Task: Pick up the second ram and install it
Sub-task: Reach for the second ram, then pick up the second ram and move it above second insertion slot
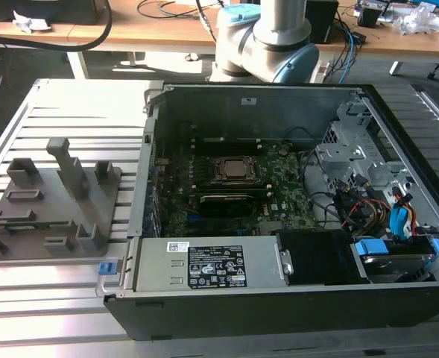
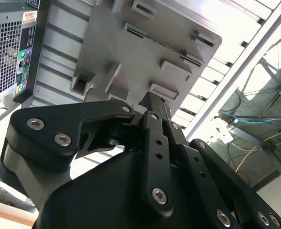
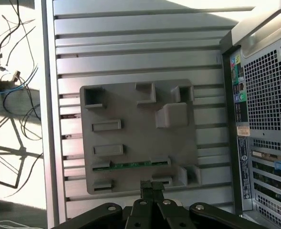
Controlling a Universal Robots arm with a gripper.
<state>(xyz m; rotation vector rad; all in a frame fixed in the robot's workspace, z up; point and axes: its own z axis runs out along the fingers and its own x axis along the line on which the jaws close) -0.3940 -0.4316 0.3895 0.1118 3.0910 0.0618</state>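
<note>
The gripper [image 3: 151,185] hangs over the grey holder [image 3: 130,102] with its fingers pressed together and holding nothing, and the second ram [image 3: 130,165] lies in a slot near the fingertips, so a good grab needs open fingers set straight over its middle.

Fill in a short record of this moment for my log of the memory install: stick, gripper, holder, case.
memory stick: green, lying in a slot of the holder, not picked up
holder: gray block with slots, on the slatted metal table
gripper: shut, holding nothing, near the holder's edge, apart from the stick
computer case: open, beside the holder, green board inside
</note>
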